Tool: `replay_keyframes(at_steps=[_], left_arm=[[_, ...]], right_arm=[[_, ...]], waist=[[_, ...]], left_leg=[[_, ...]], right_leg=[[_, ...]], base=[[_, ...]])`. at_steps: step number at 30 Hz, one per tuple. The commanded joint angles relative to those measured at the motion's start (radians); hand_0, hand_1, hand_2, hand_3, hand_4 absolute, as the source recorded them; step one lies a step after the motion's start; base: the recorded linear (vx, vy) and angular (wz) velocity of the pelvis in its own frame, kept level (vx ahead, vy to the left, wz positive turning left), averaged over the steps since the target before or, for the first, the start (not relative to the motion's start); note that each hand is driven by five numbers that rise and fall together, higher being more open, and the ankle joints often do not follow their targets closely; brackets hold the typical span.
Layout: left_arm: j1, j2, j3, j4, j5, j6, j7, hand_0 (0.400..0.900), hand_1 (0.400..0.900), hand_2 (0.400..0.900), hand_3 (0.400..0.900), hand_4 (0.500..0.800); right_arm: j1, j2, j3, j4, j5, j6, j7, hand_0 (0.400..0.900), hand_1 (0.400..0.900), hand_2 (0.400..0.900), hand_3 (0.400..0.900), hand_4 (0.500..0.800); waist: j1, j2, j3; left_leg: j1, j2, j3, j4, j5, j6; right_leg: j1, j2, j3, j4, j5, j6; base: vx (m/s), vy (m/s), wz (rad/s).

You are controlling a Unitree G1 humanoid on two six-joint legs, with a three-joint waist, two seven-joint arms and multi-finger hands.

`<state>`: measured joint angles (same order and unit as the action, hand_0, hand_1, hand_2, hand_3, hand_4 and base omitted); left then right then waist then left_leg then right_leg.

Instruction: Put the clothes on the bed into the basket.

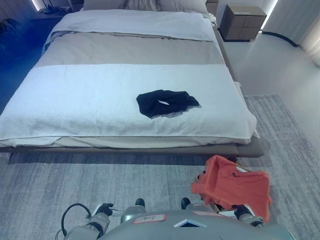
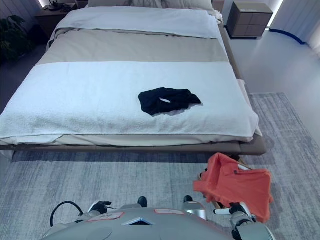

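A black garment [image 1: 166,102] lies crumpled on the white blanket [image 1: 75,100] near the foot of the bed, right of the middle. An orange garment [image 1: 234,186] is draped over the basket on the rug at the lower right; only a bit of light-brown rim [image 1: 241,165] shows. My left hand [image 1: 104,209] is low at the bottom left, over the rug and far from the bed. My right hand [image 1: 243,212] is at the bottom right, at the near edge of the orange garment. Whether it touches the cloth is hidden.
The bed [image 1: 130,47] fills the middle, with pillows at its head. A brown nightstand [image 1: 242,22] stands at the back right. A grey rug [image 1: 125,175] lies between me and the bed's foot. A potted plant [image 2: 12,27] is at the back left.
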<state>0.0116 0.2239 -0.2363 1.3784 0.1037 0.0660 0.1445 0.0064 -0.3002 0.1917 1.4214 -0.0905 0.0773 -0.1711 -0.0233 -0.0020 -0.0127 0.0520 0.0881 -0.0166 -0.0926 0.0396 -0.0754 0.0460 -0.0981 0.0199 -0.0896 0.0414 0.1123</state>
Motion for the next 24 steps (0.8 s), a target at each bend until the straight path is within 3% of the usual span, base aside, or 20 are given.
replay_keyframes(at_steps=[1,24], left_arm=[[-0.063,0.021,0.001,0.064,0.030,-0.008,0.038,0.900,0.900,0.900,0.900,0.800],[-0.064,0.027,0.006,0.068,0.029,-0.002,0.036,0.900,0.900,0.900,0.900,0.800]], right_arm=[[-0.067,-0.014,0.020,0.051,-0.015,-0.003,-0.048,0.900,0.900,0.900,0.900,0.800],[-0.070,-0.019,0.008,0.049,0.009,-0.003,-0.051,0.900,0.900,0.900,0.900,0.800]], waist=[[0.000,-0.035,0.038],[0.002,-0.039,0.040]], left_leg=[[0.044,-0.061,0.033,0.005,-0.061,0.036],[0.042,-0.062,0.031,0.005,-0.062,0.037]], right_leg=[[-0.017,-0.014,-0.034,0.002,0.025,0.017],[-0.020,-0.011,-0.033,0.002,0.023,0.016]], base=[[0.00,0.000,0.00],[0.00,0.000,0.00]])
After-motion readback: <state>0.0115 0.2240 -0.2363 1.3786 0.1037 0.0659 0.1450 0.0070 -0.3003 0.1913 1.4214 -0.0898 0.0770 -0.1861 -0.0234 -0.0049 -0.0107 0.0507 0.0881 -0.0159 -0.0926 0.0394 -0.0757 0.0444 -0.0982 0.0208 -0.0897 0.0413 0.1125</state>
